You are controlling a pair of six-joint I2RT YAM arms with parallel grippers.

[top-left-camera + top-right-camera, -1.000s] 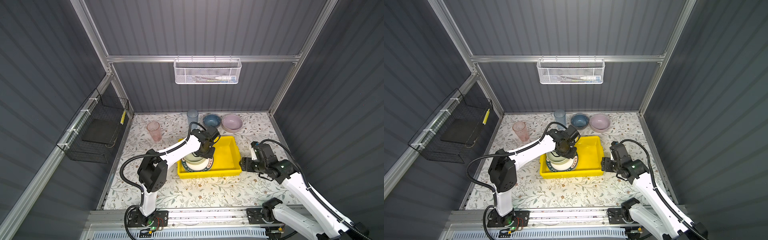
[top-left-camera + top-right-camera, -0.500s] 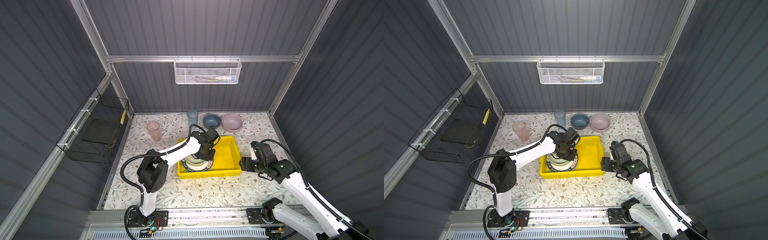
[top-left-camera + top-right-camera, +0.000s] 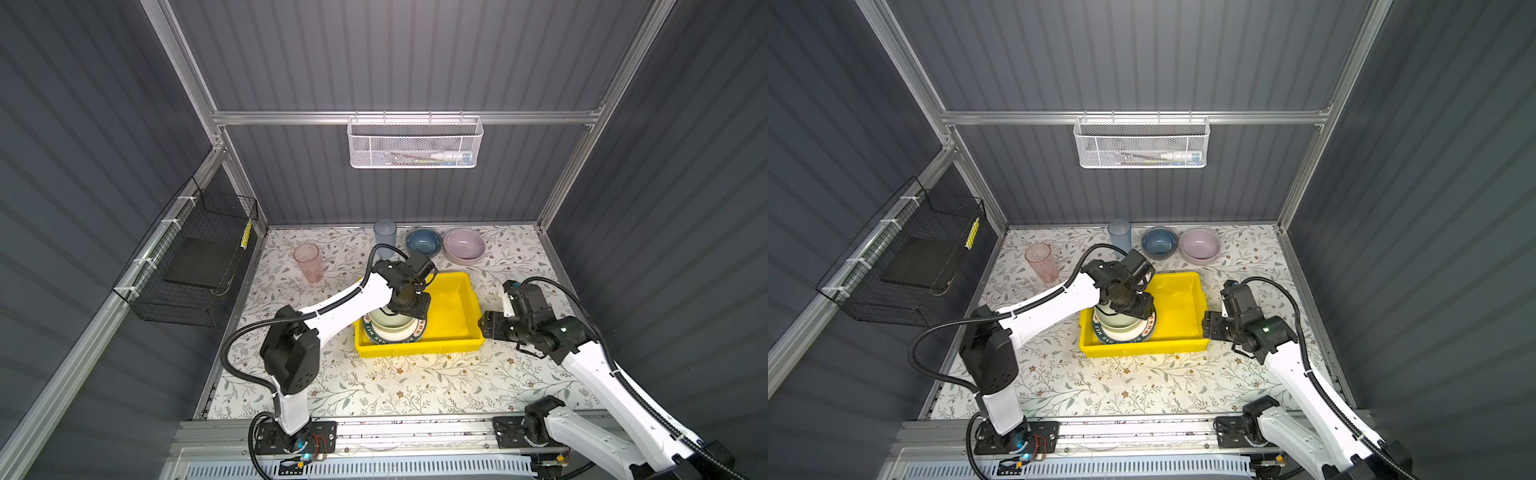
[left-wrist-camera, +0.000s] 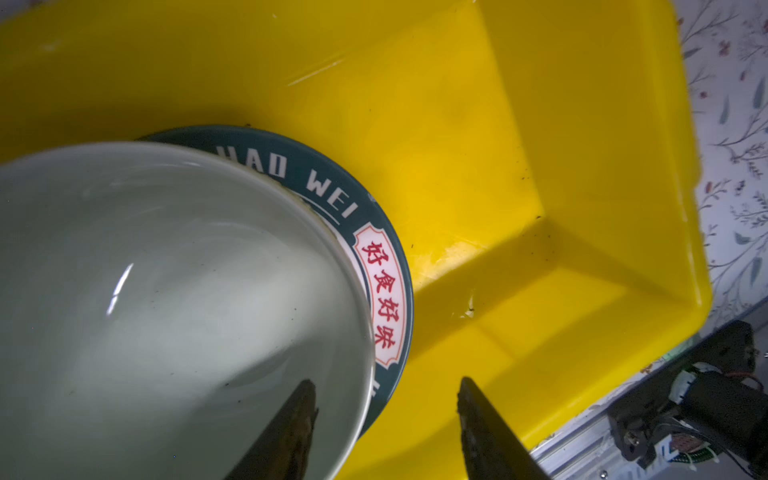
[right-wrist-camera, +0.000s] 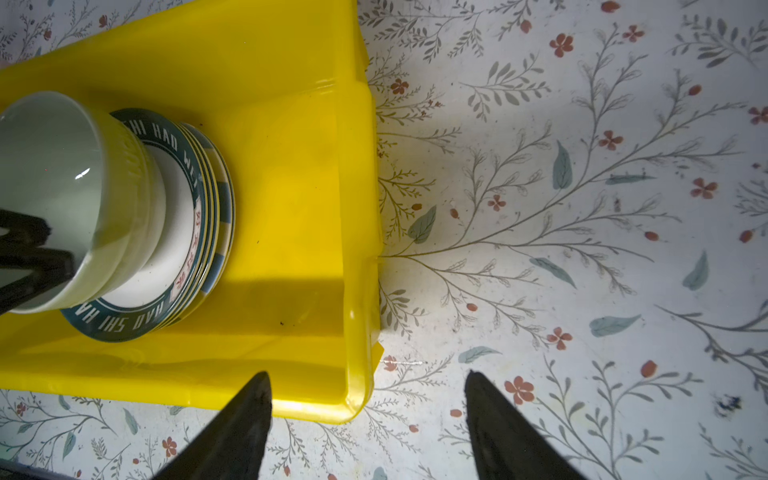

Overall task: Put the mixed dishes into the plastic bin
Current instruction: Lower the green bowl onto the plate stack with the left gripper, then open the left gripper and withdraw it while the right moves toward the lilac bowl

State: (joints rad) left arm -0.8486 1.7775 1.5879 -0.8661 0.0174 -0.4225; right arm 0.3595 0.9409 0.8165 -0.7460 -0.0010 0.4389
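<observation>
Hardly anything has shifted since a second ago: the left arm [image 3: 345, 305] has only eased a touch over the yellow bin [image 3: 455, 320], and the right arm [image 3: 590, 361] has stayed put at the bin's right end.

Look now at the left hand [image 4: 385, 381]. Its fingers stand apart astride the rim of the green bowl [image 4: 166, 270], one inside and one outside. A clear gap shows between the outer finger and the bowl wall, so it grips nothing.

That bowl sits upright, mouth up, on the stack of plates in the left half of the bin. The green lettered plate [image 4: 332, 195] lies flat on top of the stack, and the right wrist view shows the striped plate [image 5: 226, 216] at the bottom.

The bin lies with its long side running left to right across the tabletop [image 3: 374, 386] in both top views, and its right half is bare.

Over at that end the right hand [image 5: 366, 373] hangs wide open, holding nothing. Its fingers are spread either side of the bin's front right corner, with no grip on it.

Along the back of the tabletop, outside the bin, the blue tumbler [image 3: 385, 233], blue bowl [image 3: 423, 241] and lilac bowl [image 3: 464, 246] stand in a row, all mouth up. The pink tumbler [image 3: 308, 262] stands upright, apart to their left.
</observation>
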